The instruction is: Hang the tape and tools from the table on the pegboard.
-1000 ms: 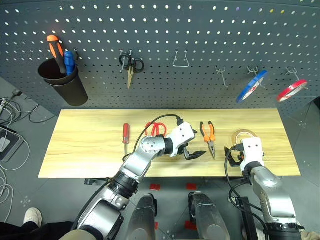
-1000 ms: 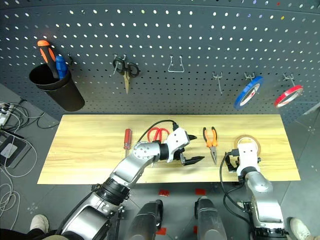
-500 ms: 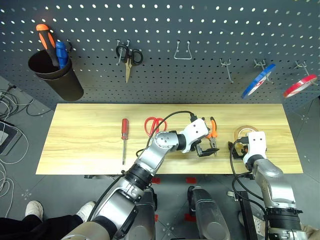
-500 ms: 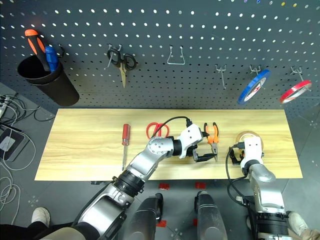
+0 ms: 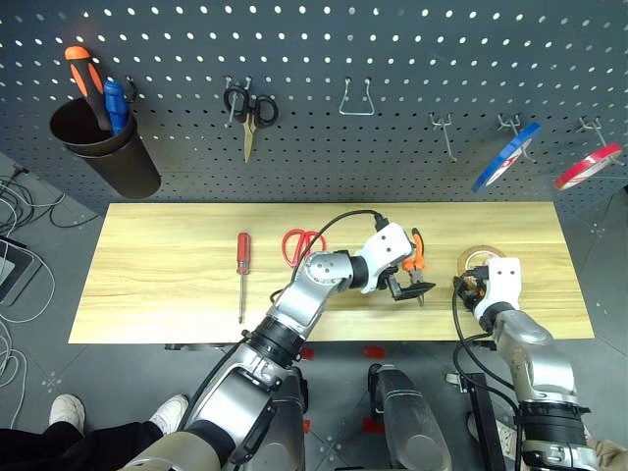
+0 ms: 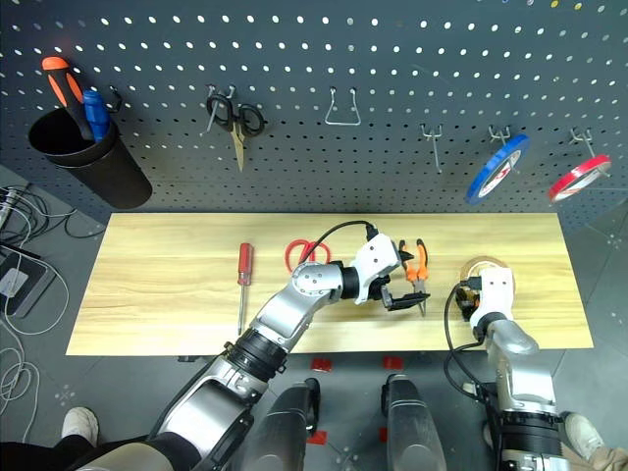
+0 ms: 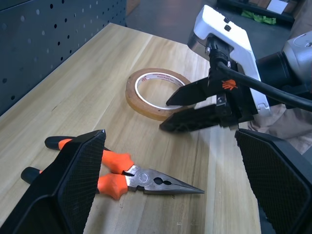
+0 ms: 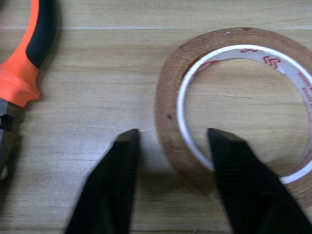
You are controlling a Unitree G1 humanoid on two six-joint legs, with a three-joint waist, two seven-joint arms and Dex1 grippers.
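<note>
At the lower right of the head views, on the pale table (image 5: 157, 285), you see the right gripper (image 8: 170, 161) set at the near wall of the tape (image 7: 155, 92), which lies flat just beyond it. In the right wrist view one black finger (image 8: 109, 185) stands outside the roll on bare wood and the other over the rim toward the open centre, so the wall lies between them; the jaws are partly closed, with a gap on the outer side, and you cannot tell whether they have pinched the wall yet. The relation that matters: the tape lies straight ahead of this gripper, its ring axis upright, and the right arm is plainly the nearer one. Just left of the tape, the pliers (image 7: 126, 175) lie beneath the left gripper (image 5: 410, 287), handles toward the pegboard (image 5: 314, 59) and nose toward the near edge; the left jaws stand wide open, holding nothing. Toward the centre left of the table, the red-handled scissors (image 5: 304, 243) and the screwdriver (image 5: 243, 275) lie untouched, well apart from both grippers. You should judge the step as closing on the tape wall; bare hooks (image 5: 444, 132) wait on the board above.
</note>
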